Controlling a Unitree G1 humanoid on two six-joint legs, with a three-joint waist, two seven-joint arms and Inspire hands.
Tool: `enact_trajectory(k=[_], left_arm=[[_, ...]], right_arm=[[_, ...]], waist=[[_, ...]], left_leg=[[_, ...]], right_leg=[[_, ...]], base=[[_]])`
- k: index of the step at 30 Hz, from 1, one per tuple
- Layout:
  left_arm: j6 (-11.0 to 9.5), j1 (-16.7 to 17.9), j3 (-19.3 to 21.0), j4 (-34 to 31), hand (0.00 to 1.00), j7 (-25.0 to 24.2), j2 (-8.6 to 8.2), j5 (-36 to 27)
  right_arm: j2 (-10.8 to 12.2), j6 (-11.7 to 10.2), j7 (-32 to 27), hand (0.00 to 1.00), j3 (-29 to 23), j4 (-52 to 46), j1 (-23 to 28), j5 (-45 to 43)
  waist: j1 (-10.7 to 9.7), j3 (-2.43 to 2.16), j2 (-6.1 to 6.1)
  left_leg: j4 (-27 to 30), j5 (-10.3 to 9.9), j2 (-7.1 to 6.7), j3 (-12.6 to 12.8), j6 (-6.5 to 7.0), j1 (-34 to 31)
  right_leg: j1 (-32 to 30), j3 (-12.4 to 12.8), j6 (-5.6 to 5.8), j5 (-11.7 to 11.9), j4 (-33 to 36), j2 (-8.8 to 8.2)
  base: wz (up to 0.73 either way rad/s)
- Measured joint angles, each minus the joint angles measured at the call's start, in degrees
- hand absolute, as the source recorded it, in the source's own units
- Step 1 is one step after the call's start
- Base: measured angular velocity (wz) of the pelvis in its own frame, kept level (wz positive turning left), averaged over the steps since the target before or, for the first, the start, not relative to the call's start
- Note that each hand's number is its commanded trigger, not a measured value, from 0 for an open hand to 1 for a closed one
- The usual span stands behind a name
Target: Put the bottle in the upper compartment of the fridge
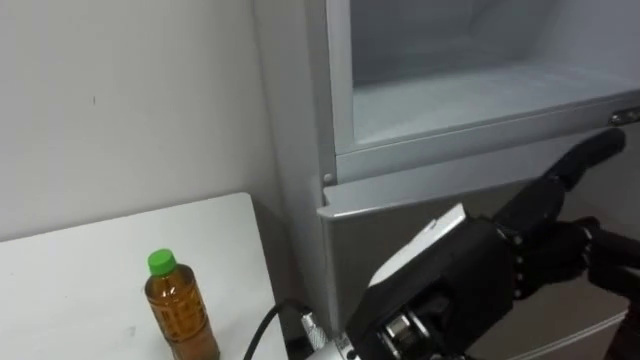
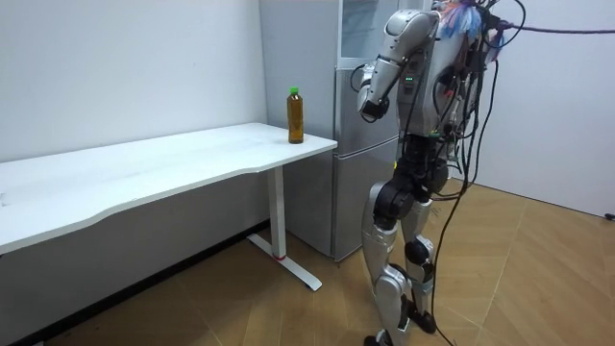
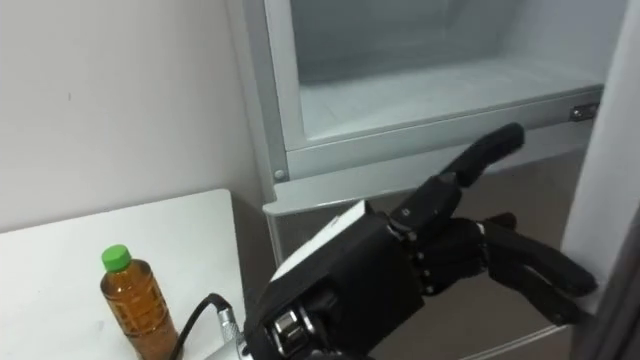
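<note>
A bottle (image 1: pixel 180 310) of brown drink with a green cap stands upright near the corner of the white table (image 1: pixel 80 280) on my left. In the room view the bottle (image 2: pixel 295 115) is at the table end closest to the fridge. The upper fridge compartment (image 1: pixel 470 90) is open, its pale shelf bare. My left hand (image 1: pixel 470 270) is raised in front of the lower fridge door (image 1: pixel 400 215), to the right of the bottle and apart from it. Its fingers reach out fairly straight to the right and hold nothing. The left hand (image 2: pixel 366 108) shows at chest height in the room view.
I stand on the wooden floor facing the grey fridge (image 2: pixel 360 163), with the long white table (image 2: pixel 173 163) against the wall on my left. The open fridge door's edge (image 3: pixel 620 150) rises at the far right.
</note>
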Motion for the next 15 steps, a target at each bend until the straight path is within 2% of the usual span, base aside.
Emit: enact_trajectory(k=[7,12,15], left_arm=[[0.3,0.0,-0.1,0.0,0.00,0.0,0.00,0.2],[0.3,0.0,-0.1,0.0,0.00,0.1,0.29,0.2],[0.3,0.0,0.0,0.6,0.00,0.0,1.12,-0.8]], right_arm=[[0.2,0.0,-0.1,0.00,-0.5,0.1,0.0,1.4],[-0.2,0.0,0.2,0.00,-1.3,0.1,0.3,1.4],[-0.5,0.0,0.7,0.00,-2.5,0.1,0.7,2.7]], waist=[[-1.7,0.09,0.24],[-2.1,0.18,0.46],[-2.5,0.20,0.64]], left_leg=[[0.0,0.0,0.15,0.5,0.00,0.1],[0.0,0.0,0.41,1.1,-0.01,0.1],[0.0,0.0,0.71,1.3,-0.01,0.1]], right_leg=[[-0.1,0.7,-0.02,0.0,-0.1,0.19],[-0.1,1.5,-0.18,0.1,0.0,0.45],[-0.1,1.5,-0.35,0.2,0.0,0.71]], base=[[-0.04],[-0.10],[0.00]])
